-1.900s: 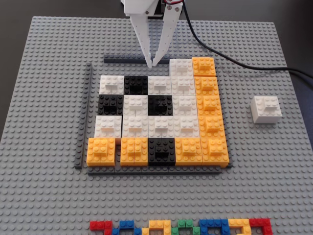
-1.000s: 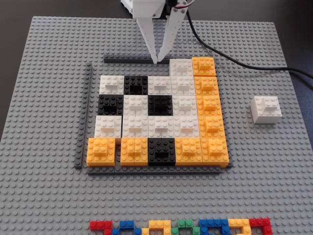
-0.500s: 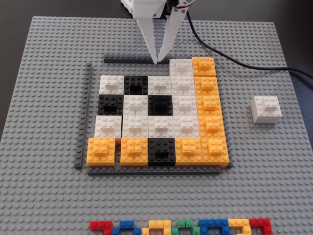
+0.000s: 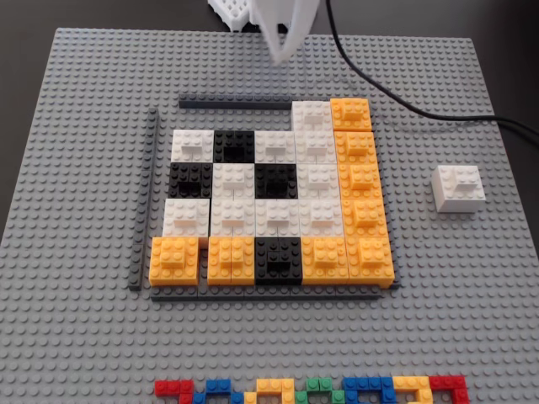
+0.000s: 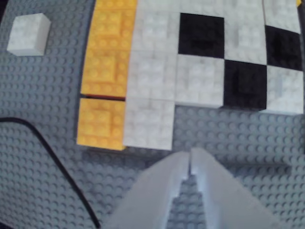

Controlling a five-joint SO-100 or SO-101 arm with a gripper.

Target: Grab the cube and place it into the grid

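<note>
A: What is the largest thing here?

B: One grey studded baseplate (image 4: 76,126) fills the fixed view. On it sits one grid (image 4: 278,202), a square mosaic of white, black and orange blocks.

A: How many of each colour?

B: Four black blocks. Orange ones run down the right side and along the bottom, about eight; where some meet is hard to tell. The rest are white, roughly eleven. Three thin dark grey strips (image 4: 145,198) edge it at the top, left and bottom.

A: And the cube?

B: One white cube (image 4: 458,188) stands alone on the baseplate, well apart to the right of the grid.

A: The gripper?

B: One white gripper (image 4: 279,57) hangs above the top strip, its two fingertips touching, holding nothing. One black cable (image 4: 396,101) trails right. A row of small multicoloured bricks (image 4: 312,390) lines the bottom edge.
</note>
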